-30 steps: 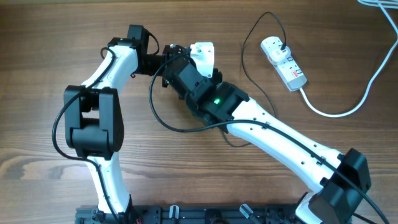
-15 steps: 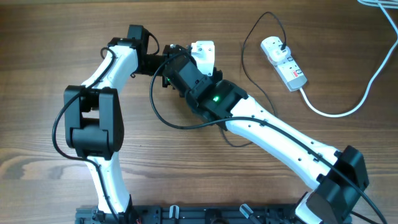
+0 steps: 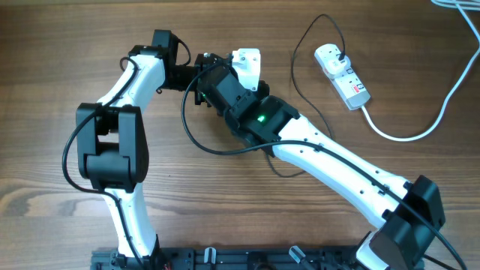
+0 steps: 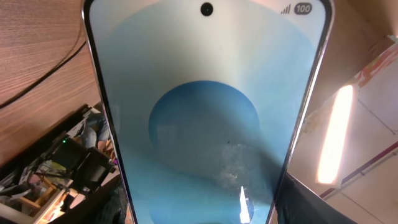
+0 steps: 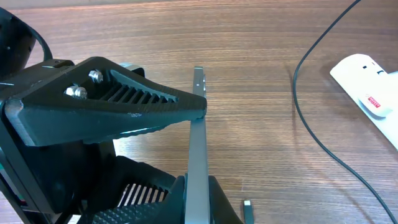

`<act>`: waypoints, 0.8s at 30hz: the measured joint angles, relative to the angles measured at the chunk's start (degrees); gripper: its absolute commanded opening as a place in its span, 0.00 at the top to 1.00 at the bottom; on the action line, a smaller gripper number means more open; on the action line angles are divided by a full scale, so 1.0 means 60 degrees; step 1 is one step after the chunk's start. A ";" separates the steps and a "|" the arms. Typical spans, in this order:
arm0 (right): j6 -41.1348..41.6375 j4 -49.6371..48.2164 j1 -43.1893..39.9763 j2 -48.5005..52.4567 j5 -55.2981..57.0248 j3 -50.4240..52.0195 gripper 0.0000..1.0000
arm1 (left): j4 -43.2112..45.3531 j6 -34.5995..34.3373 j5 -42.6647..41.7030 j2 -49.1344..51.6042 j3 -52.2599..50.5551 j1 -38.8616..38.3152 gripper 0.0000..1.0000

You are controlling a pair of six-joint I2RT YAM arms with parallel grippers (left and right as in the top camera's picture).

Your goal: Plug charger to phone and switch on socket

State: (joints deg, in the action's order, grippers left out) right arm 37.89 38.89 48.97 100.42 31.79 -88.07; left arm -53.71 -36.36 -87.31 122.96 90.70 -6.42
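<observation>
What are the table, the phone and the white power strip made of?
The table looks like wood: matte brown with grain lines, though it may be only a veneer. The phone has a shiny front with a bright glint, probably glass, and a thin grey rim, maybe metal. The power strip looks like smooth white plastic.

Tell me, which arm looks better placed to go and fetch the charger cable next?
The right, probably. The left gripper appears busy holding the phone up, while the black charger cable and the socket both lie over on the right side.
</observation>
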 measured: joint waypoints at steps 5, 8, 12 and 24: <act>0.0229 0.0007 0.0000 0.0000 0.0058 0.0000 0.96 | 0.0015 -0.0004 0.0000 0.0000 0.0000 0.0000 0.30; 0.0827 0.0000 0.0011 0.0000 0.0182 0.0000 0.96 | 0.0040 -0.0040 -0.0058 0.0000 0.0000 0.0000 0.26; 0.2120 -0.0004 0.0015 -0.0036 0.0645 0.0000 0.95 | 0.0135 -0.0033 -0.0208 -0.0044 0.0000 0.0004 0.15; 0.9602 0.0302 0.0018 -0.0590 0.0197 0.0000 0.96 | 0.0146 -0.0117 -0.0270 -0.0069 0.0000 0.0036 0.36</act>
State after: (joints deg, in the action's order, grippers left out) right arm 95.50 40.71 49.08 96.88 32.97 -88.07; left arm -52.84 -37.06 -88.92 122.54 90.70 -6.20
